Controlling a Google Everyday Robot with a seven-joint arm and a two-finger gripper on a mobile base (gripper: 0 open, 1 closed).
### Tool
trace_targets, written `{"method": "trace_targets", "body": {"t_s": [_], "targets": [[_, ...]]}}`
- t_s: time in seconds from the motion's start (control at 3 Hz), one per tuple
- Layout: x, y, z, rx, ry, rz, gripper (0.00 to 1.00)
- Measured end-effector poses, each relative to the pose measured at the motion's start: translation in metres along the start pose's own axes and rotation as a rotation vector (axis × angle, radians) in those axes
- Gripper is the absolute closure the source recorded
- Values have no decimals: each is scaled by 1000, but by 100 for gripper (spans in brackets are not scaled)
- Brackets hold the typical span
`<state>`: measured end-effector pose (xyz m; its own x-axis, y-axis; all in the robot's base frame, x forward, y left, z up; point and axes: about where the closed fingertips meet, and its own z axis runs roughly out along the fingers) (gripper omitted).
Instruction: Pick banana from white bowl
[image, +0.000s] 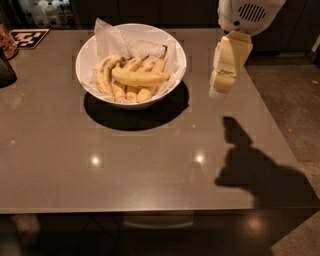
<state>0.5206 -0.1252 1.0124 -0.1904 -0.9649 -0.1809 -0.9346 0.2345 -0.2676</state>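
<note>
The white bowl (100, 92) stands on the grey table at the back centre, lined with crumpled white paper. The banana (140, 77), large, plump and bright yellow, lies across the top of several smaller bananas (106, 75) in the bowl. My gripper (220, 90) hangs from the white arm at the upper right, above the table's right side and to the right of the bowl, apart from it. Its cream fingers point down and hold nothing.
The grey table (125, 165) ends at a right edge (280, 135) close under the gripper, with floor beyond. A dark object (6, 70) and a black-and-white marker tag (29, 37) sit at the far left. The arm's shadow (255, 165) falls on the table's right front.
</note>
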Motion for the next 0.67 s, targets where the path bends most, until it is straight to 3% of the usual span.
{"method": "trace_targets", "body": {"t_s": [0.33, 0.67], "targets": [[-2, -5, 10, -4, -20, 27, 0], [-33, -21, 36, -46, -36, 38, 0]]}}
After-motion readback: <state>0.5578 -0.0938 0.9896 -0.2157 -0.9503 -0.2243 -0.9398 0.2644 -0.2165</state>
